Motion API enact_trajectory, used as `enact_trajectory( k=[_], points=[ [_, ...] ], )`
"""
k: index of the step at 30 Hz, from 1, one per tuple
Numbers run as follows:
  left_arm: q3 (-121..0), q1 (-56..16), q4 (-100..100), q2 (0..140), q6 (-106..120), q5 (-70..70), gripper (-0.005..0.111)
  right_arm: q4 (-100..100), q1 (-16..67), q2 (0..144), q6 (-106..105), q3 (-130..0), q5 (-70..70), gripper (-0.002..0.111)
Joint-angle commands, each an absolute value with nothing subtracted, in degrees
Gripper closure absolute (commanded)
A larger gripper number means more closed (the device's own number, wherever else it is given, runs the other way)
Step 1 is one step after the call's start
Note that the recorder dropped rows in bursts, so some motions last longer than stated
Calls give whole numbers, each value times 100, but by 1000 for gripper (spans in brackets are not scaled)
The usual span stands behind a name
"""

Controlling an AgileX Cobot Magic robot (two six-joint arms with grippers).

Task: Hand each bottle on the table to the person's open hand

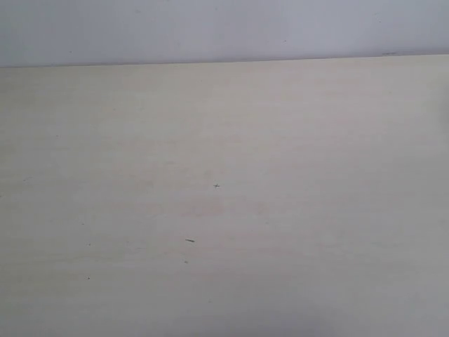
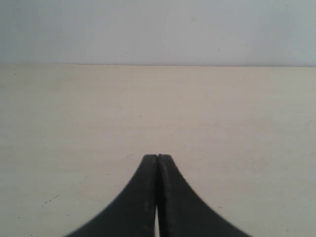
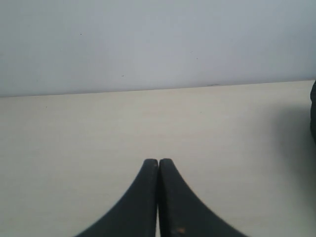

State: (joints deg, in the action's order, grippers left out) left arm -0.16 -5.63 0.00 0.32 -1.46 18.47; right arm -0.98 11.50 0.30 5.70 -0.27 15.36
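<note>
1. Beige and bare is all that shows where the bottles should be: no bottle appears in any of the three views, so I cannot tell where they stand, which way they lie from either robot hand, or how their long axes run.
2. No person's open hand is in view either, so the direction of a hand-over cannot be read.
3. With nothing to measure against, I cannot judge which arm is nearer; that waits until a bottle comes into view.
4. Left hand (image 2: 157,157): its two black fingers are pressed together at the tips, with nothing between them, well above the tabletop (image 1: 224,210).
5. Right hand (image 3: 158,161): the same, fingers closed tip to tip and holding nothing.
6. Neither arm reaches into the exterior view.
7. Across that view the tabletop carries only a few tiny dark specks (image 1: 189,241), lower centre of the frame, so there looks to be open room for moving.
8. Its far edge runs straight across the upper part of the frame, meeting a pale grey wall (image 1: 210,28).
9. One blurred dark shape (image 3: 313,113) sits at the very border of the right wrist view, throwing a soft shadow; I cannot tell what it is.
</note>
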Motion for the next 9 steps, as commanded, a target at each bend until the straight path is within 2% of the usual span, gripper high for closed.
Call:
enact_trajectory(
  k=[1, 9],
  points=[
    [0, -595, 0, 0, -183, 1827, 107, -140, 1117, 0, 568, 0, 1496, 108],
    [0, -595, 0, 0, -183, 1827, 107, -140, 1117, 0, 568, 0, 1466, 108]
  ],
)
